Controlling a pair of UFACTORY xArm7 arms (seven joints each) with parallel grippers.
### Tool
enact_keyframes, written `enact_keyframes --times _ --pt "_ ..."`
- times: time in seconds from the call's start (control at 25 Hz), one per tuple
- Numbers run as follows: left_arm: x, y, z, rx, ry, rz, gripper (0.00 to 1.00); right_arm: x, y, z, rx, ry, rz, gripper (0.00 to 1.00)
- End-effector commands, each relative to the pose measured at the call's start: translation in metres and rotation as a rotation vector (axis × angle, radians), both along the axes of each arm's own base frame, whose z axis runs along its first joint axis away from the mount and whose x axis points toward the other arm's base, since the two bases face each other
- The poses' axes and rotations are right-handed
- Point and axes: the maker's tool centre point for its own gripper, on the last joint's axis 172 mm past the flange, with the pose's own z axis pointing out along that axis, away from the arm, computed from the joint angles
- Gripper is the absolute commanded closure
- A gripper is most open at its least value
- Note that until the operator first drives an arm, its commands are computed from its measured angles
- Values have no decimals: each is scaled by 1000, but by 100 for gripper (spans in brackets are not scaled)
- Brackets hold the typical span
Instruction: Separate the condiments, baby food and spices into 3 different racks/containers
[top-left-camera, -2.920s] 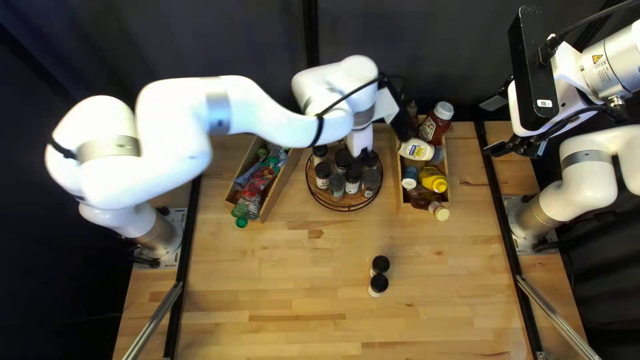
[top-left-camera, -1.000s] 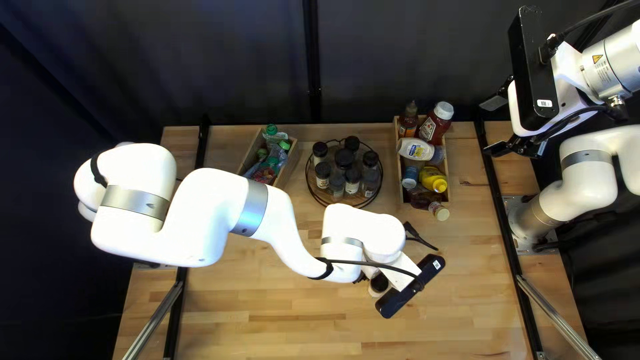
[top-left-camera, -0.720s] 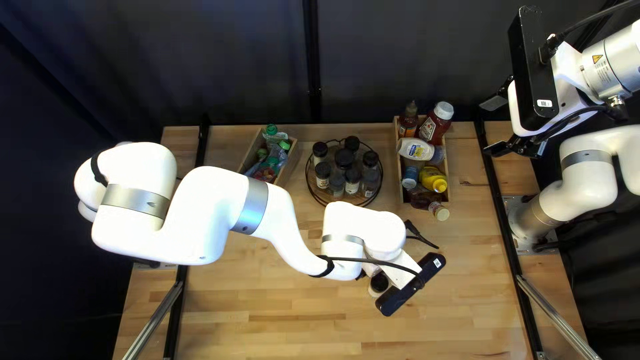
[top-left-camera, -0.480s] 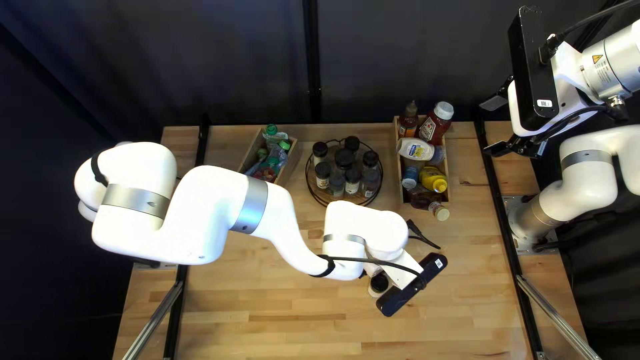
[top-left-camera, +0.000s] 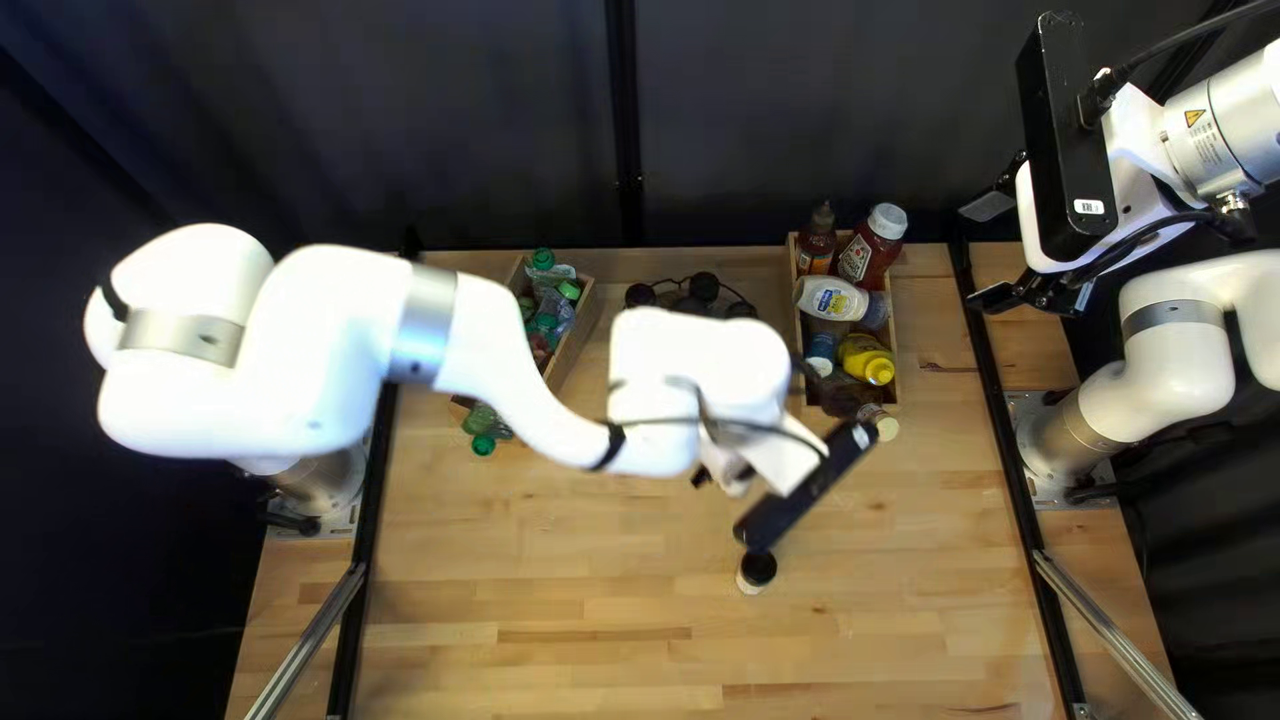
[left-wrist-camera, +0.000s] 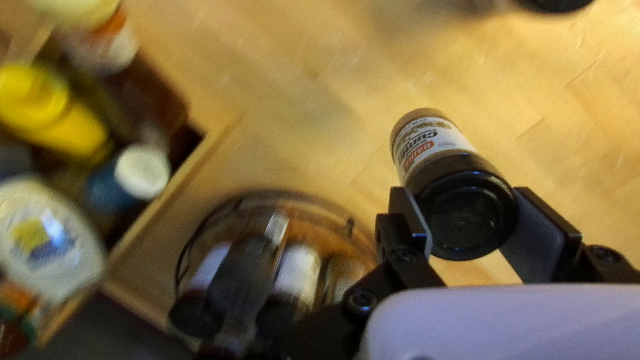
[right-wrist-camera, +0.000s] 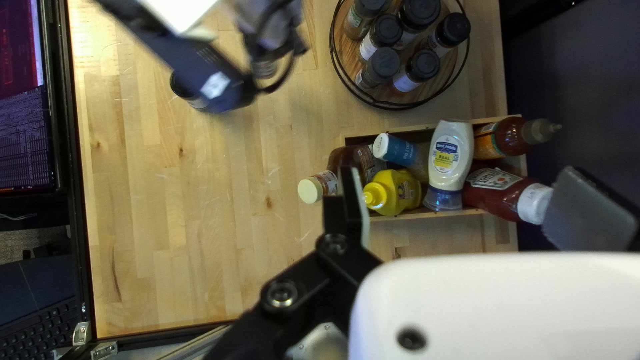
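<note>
My left gripper [top-left-camera: 727, 478], partly hidden under its wrist in the top left view, is above the table. In the left wrist view, that gripper [left-wrist-camera: 470, 217] is shut on a spice jar [left-wrist-camera: 433, 143], its black lid between the fingers. One more black-lidded jar [top-left-camera: 756, 571] stands on the table. Spice jars fill the round wire-rimmed rack [right-wrist-camera: 393, 107]. Condiment bottles lie in one wooden box [top-left-camera: 896, 327]; the other box [top-left-camera: 576, 344], partly covered by my left arm, holds green-capped items. My right gripper [top-left-camera: 990, 254] stands open; in the right wrist view the gripper [right-wrist-camera: 460, 203] holds nothing.
My left arm [top-left-camera: 347, 334] stretches over the table's left half and hides much of the round rack. A small pale-capped bottle [right-wrist-camera: 313, 189] juts from the condiment box. A screen [right-wrist-camera: 20, 100] and a keyboard [right-wrist-camera: 40, 333] lie beyond the table's edge.
My left arm has moved from the near jars toward the table's far side, with one jar in its gripper. The other jar stays put. My right arm has not moved.
</note>
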Motion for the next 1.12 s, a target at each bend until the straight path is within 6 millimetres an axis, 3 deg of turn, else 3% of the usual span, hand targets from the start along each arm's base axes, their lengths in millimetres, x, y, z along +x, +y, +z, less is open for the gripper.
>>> enact_keyframes --times 0.04,0.76,0.96,1.12 --pt "-5 37 -6 22 -19 84 100 0 0 0 0 0 0 0" --pt "-12 97 -44 153 -36 294 100 0 0 0 0 0 0 0" --pt "-13 98 -47 202 -45 335 100 0 0 0 0 0 0 0" --pt "-16 87 -44 180 -32 326 100 0 0 0 0 0 0 0"
